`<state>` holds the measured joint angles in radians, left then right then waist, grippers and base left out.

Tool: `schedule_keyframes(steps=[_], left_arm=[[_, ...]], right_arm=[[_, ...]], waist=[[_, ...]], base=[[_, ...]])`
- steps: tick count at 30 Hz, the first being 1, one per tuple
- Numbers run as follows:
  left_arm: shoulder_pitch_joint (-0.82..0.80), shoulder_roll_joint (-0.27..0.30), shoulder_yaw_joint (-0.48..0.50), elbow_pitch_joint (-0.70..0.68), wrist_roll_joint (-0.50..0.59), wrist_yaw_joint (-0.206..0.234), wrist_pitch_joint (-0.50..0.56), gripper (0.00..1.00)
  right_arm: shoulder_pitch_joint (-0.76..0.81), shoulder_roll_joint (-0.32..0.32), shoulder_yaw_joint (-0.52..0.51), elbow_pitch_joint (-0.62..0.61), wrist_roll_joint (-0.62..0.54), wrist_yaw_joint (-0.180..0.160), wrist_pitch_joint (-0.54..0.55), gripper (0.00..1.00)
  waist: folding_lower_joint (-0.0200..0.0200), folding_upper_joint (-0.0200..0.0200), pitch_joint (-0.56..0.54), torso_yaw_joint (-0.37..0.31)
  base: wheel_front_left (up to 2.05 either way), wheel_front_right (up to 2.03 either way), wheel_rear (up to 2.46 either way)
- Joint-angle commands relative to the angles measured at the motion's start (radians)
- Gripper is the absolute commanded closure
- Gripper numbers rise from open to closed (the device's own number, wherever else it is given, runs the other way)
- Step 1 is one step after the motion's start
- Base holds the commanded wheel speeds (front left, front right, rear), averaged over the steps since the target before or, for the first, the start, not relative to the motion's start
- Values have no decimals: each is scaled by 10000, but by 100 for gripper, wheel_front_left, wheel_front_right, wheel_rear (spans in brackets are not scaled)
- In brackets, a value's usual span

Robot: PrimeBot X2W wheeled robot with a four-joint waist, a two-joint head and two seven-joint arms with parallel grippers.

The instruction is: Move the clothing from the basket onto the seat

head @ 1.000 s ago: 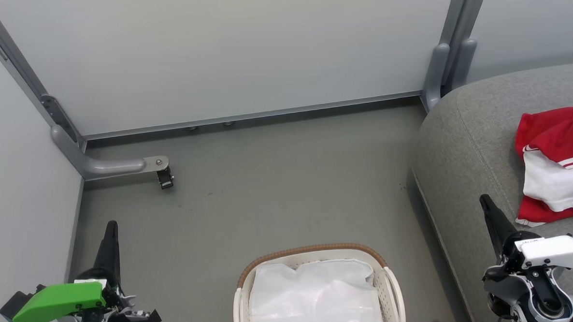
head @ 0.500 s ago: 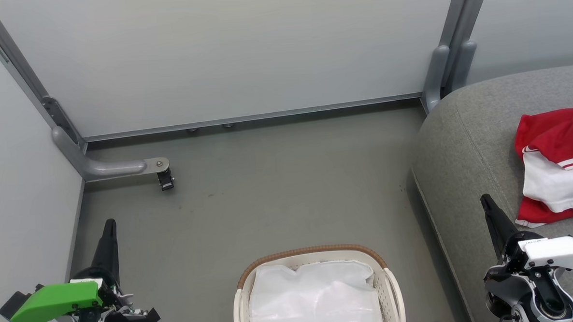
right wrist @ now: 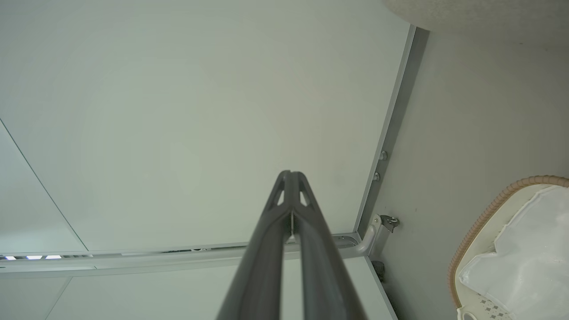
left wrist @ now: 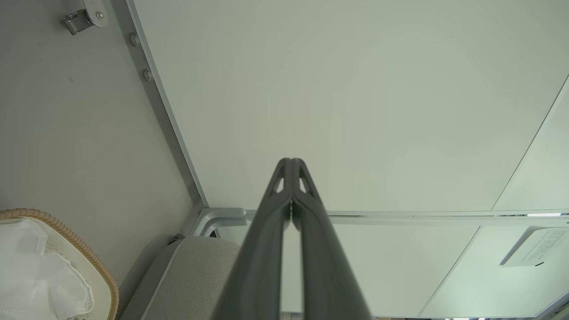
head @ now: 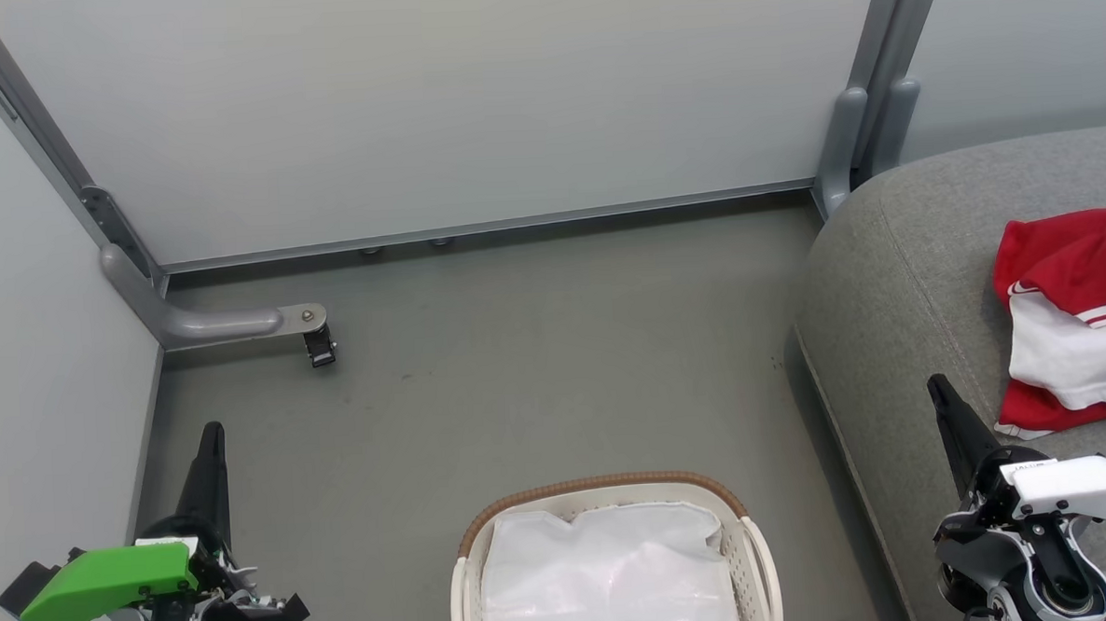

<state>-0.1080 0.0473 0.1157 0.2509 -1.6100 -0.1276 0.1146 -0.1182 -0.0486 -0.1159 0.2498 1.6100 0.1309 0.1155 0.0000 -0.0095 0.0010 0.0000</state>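
The clothing (head: 1072,311) is seen at the right edge of the head view, crumpled on the seat (head: 889,305). It is a red jersey of soft fabric with a white panel folded across its lower half. A band of red-and-white striped trim runs along the panel's upper edge, and part of the jersey is cut off by the frame's border. The basket (head: 603,485) is found at the bottom centre, on the grey floor (head: 537,367), well apart from the jersey. A crumpled white plastic liner (head: 611,569) is seen inside its brown woven-look rim. The left gripper (head: 211,430) is held at the lower left with its fingers pressed together on nothing. The right gripper (head: 936,385), at the lower right near the jersey's lower corner, is likewise closed and empty.
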Motion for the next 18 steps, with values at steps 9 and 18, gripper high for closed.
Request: schedule_keyframes(steps=[9,18], left_arm=[[-117,55,17,-31,-34,-65,42,100],[-117,55,16,-30,-35,-65,41,100]], right_arm=[[91,-23,-18,-27,30,-3,28,100],[92,-23,-17,-27,31,-3,27,100]], waist=[[0,95,0,0],[0,95,0,0]], base=[[0,0,0],[0,0,0]])
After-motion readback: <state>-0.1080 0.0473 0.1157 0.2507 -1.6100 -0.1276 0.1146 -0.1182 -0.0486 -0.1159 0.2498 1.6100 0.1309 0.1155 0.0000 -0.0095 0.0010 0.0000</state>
